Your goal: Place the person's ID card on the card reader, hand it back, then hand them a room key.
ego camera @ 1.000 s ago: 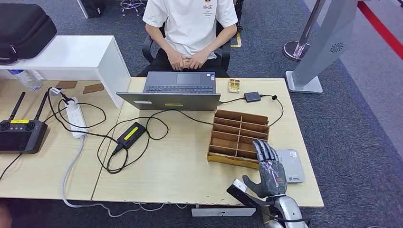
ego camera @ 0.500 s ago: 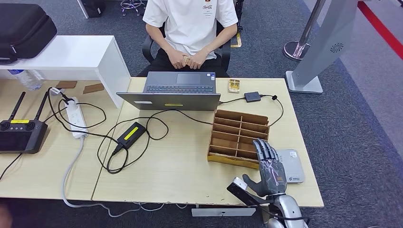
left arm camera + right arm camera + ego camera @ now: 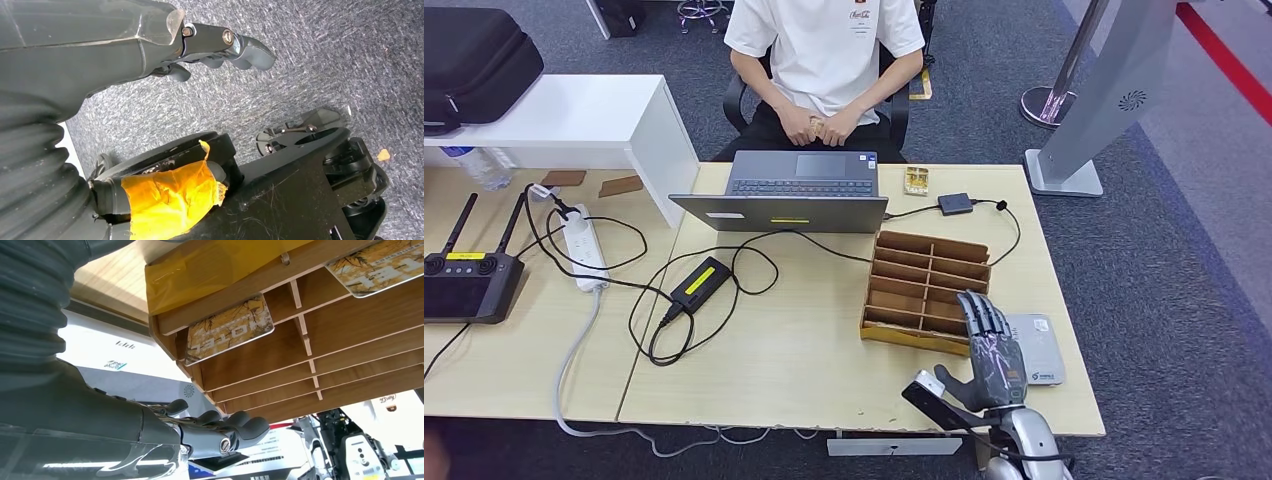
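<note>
- Near the front right corner of the wooden table (image 3: 824, 350), the right hand (image 3: 992, 358) is seen palm down with its fingers stretched out and apart, nothing being held in it.
- Its fingertips are laid over the near edge of the wooden card rack (image 3: 924, 290), while the white card reader (image 3: 1042, 350) lies just beside the hand on its right, partly hidden under it.
- From the right wrist view, the right hand's fingers (image 3: 240, 426) are seen spread, close to the rack (image 3: 310, 345), and 2 room key cards are seen resting in its slots: one (image 3: 227, 330) nearer, the other (image 3: 380, 260) farther along.
- Neither key card is touched by the hand.
- At the far side of the table, a person in a white shirt (image 3: 824, 45) is seated, both hands (image 3: 821, 127) being joined in the lap around a small object that is too small to be identified as the ID card.
- That object is kept well apart from the right hand, with the open laptop (image 3: 799, 190) and the rack between them.
- Beyond the rack, a small yellowish item (image 3: 915, 180) lies near the far table edge; what it is cannot be told.
- By the left wrist view, the left hand (image 3: 220, 50) is shown hanging over grey carpet (image 3: 320, 55), its fingers stretched out and nothing held in them.
</note>
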